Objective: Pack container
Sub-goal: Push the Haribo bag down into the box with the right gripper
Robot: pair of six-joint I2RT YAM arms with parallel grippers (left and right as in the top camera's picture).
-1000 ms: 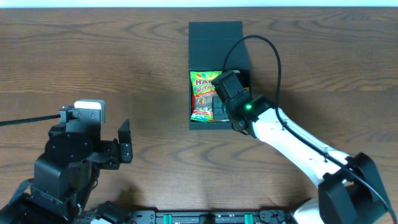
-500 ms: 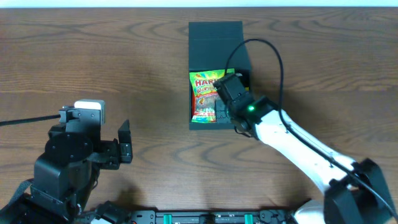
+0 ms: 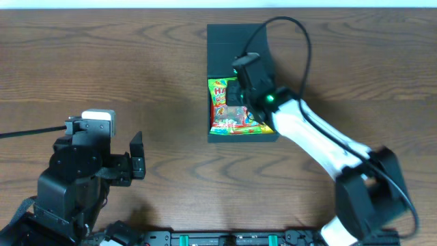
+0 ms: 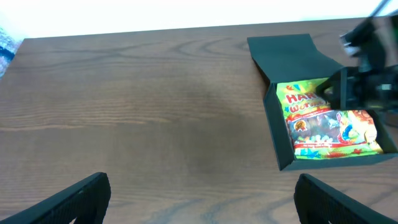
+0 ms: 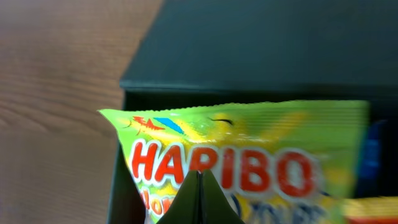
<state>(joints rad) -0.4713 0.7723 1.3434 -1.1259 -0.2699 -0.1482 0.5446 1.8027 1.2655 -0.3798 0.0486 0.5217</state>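
Brown wooden table (image 3: 136,68) fills the view from above. At the top middle sits the container (image 3: 243,138), a dark, teal-black square cardboard box. Its flap lid (image 3: 235,39) is folded back flat on the far side. A shiny green candy bag with red letters (image 3: 225,117) lies inside the box. The white right arm (image 3: 307,133) reaches in from the lower right. The right gripper (image 3: 237,94) hangs over the bag, above the box. From up here you cannot tell how its fingers are set. The black left gripper (image 3: 136,158) is at the lower left, well apart from the box.

From the left wrist, two dark fingers (image 4: 74,199) show at the bottom corners. They are far apart with only bare table between them. The box is at the right with the green bag in it. The right gripper is a dark blur over the far end of the bag.

From the right wrist, the two dark fingertips (image 5: 200,200) are pressed together into one point. Nothing shows between them. The green bag with big red HARIBO letters is just behind them. The dark lid is above it, and the wood table is at the left.
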